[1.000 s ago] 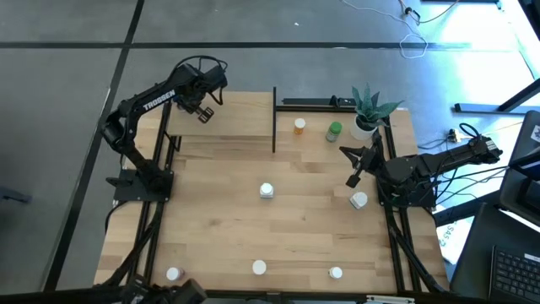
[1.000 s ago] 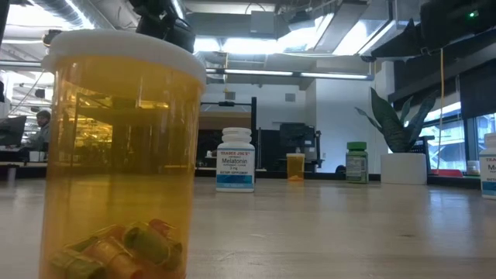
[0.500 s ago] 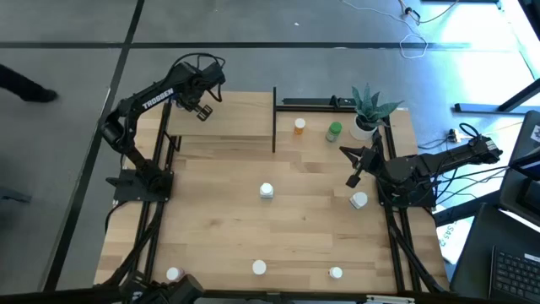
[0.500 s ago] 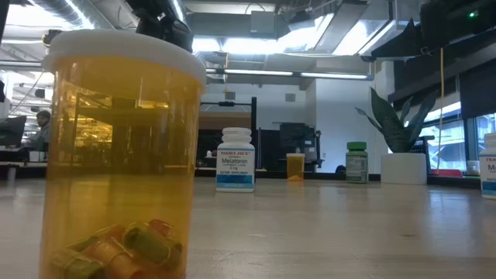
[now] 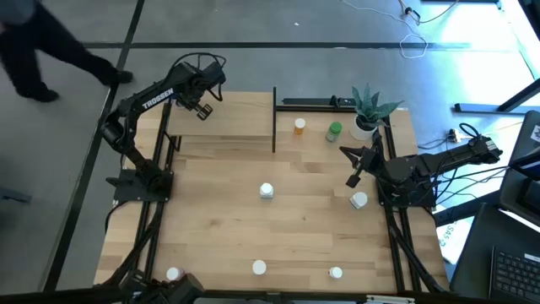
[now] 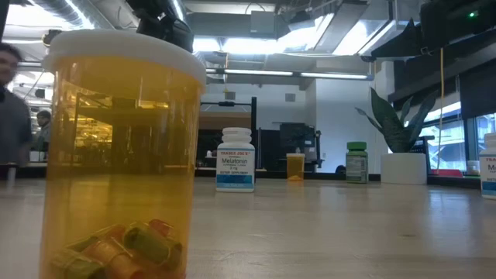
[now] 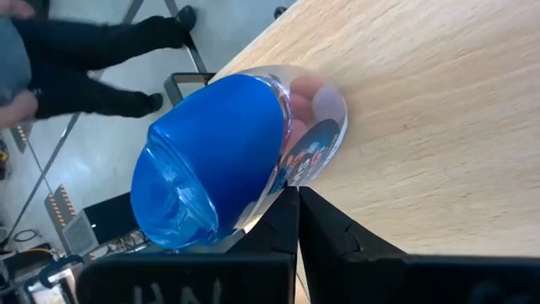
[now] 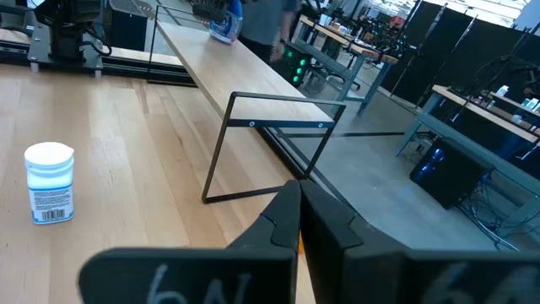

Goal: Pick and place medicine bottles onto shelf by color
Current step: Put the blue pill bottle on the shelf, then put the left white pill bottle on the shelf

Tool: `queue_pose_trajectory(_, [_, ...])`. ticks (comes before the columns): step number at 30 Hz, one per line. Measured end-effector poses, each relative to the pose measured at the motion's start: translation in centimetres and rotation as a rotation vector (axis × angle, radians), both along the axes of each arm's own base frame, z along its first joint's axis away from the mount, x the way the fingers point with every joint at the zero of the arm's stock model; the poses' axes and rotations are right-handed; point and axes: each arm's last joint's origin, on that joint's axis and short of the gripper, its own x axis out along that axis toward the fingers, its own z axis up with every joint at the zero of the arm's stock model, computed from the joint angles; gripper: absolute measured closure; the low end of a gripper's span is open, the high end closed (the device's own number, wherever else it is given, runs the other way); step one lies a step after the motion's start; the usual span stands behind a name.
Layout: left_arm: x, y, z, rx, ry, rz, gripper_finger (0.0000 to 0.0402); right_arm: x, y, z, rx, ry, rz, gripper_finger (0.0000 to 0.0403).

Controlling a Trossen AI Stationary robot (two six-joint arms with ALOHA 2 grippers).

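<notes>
— What do the containers hold?
— The big orange bottle (image 6: 120, 155) close to the low camera has a few rolled capsules at its bottom; the blue bottle (image 7: 228, 160) shows pinkish contents, hard to make out.
— Who has that one?
— Neither gripper; the left one has its fingers pinched shut on nothing over the shelf (image 5: 228, 118).
— And the right gripper (image 5: 354, 179)?
— Closed on nothing, near the plant (image 5: 369, 110).
— The others?
— White-capped bottles dot the table (image 5: 295, 211); a white one (image 5: 267, 190) sits mid-table; an orange one (image 5: 299, 127) and a green one (image 5: 335, 131) stand beside the plant.
</notes>
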Motion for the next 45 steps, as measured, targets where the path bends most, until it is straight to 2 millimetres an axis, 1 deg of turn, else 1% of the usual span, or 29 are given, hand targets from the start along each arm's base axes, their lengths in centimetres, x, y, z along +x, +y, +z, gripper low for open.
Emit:
queue_pose_trajectory(7, [0.0,0.0,0.0,0.000,-0.005,-0.005,0.0401,0.0,0.0,0.0,0.000,0.000,0.000,0.0389])
queue_pose_trajectory(10, [0.4,-0.2,0.0,-0.011,0.004,-0.039,0.0401,0.0,0.0,0.0,0.002,0.000,0.005,0.0389])
queue_pose_trajectory(14, [1.6,-1.2,0.2,-0.016,-0.005,-0.101,0.0401,0.1,0.1,0.0,0.012,0.003,0.048,0.0389])
queue_pose_trajectory(19, [3.8,-3.3,1.5,0.003,-0.051,-0.198,0.0401,0.2,0.3,-0.1,0.033,0.009,0.128,0.0389])
queue_pose_trajectory(21, [4.9,-4.6,1.8,0.015,-0.072,-0.241,0.0402,0.2,0.4,0.0,0.015,0.017,0.152,0.0389])
queue_pose_trajectory(24, [6.5,-6.9,2.1,0.023,-0.098,-0.304,0.0402,0.3,0.4,0.3,0.030,-0.023,0.152,0.0389])
queue_pose_trajectory(28, [8.1,-10.3,2.3,0.007,-0.145,-0.360,0.0401,0.4,0.4,0.8,0.047,-0.077,0.145,0.0389])
queue_pose_trajectory(30, [8.5,-12.2,2.3,0.003,-0.158,-0.375,0.0401,0.4,0.4,0.9,0.052,-0.096,0.145,0.0389])
queue_pose_trajectory(35, [8.8,-17.0,2.9,0.008,-0.241,-0.388,0.0401,0.4,0.4,1.1,0.048,-0.110,0.147,0.0389])
queue_pose_trajectory(38, [8.1,-19.8,3.8,-0.020,-0.340,-0.373,0.0401,0.4,0.5,1.2,0.047,-0.112,0.178,0.0389])
queue_pose_trajectory(40, [7.7,-21.7,4.2,-0.025,-0.402,-0.363,0.0401,0.5,0.5,1.4,0.070,-0.142,0.191,0.0389])
queue_pose_trajectory(45, [6.9,-25.9,4.5,-0.047,-0.502,-0.343,0.0401,0.5,0.6,1.9,0.160,-0.237,0.217,0.0389])
